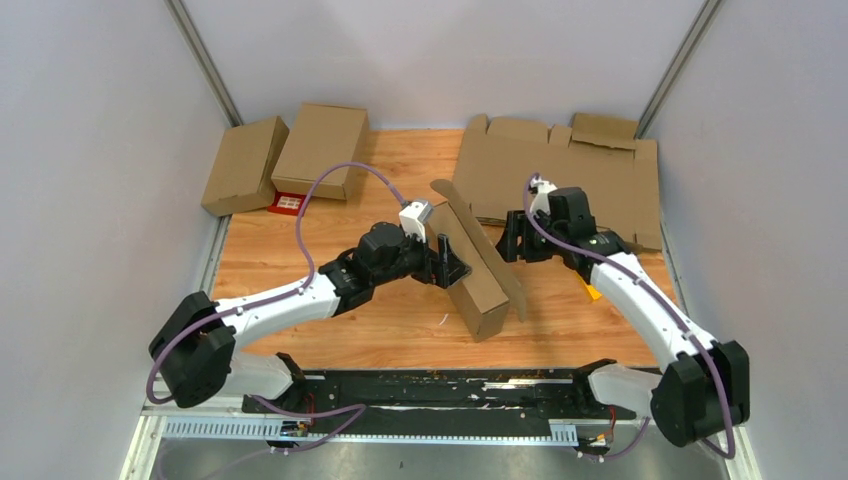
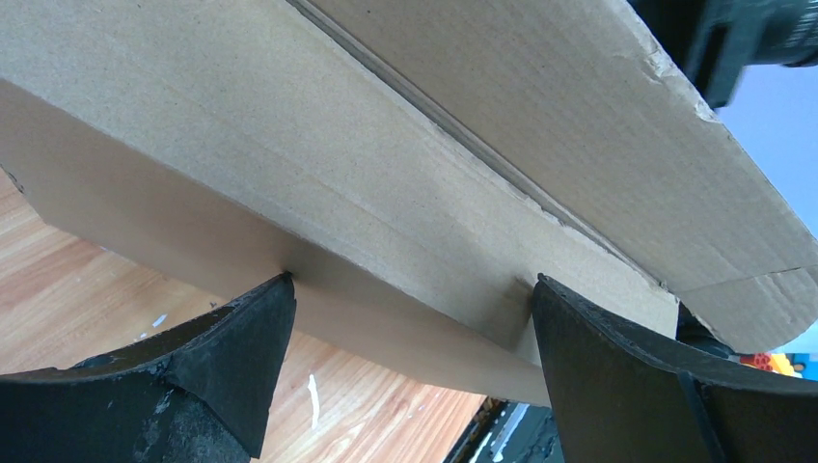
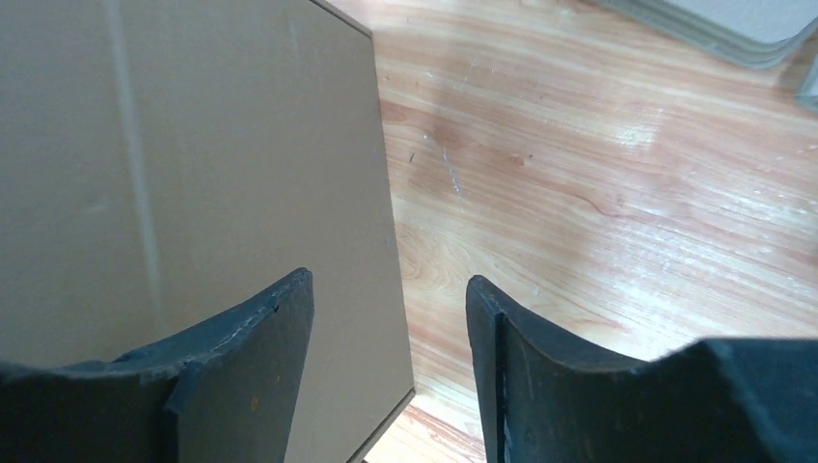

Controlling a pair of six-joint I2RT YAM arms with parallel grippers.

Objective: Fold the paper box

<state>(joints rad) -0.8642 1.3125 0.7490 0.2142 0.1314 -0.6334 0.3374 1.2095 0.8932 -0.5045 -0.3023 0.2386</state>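
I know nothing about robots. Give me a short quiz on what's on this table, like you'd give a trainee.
1. True or false: the half-folded box lies flat on the table.
2. How many finished boxes sit in the far left corner? A one, B two, C four.
3. Fill in: the stack of flat cardboard sheets lies in the far ____ corner.

Key: 1 false, it stands on its edge. 2 B. 3 right.
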